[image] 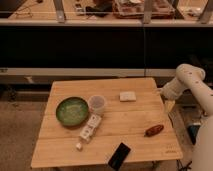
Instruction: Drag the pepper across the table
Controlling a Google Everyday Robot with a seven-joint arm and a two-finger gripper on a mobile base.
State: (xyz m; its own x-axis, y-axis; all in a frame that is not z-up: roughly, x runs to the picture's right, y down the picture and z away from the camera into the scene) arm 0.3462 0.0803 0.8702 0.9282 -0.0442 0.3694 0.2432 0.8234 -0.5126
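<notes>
Pepper, one, on table, one plate, one phone, tool beside right edge, opening unclear

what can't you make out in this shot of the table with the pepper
Camera view:
- Robot arm: cut off by the right edge of the picture; its base is unseen.
- pincer: just past the table's right edge, beyond the pepper; too small to show detail.
- White box by the cup: print too small to read.
- Clutter on the back counter: cut off by the top edge.
</notes>
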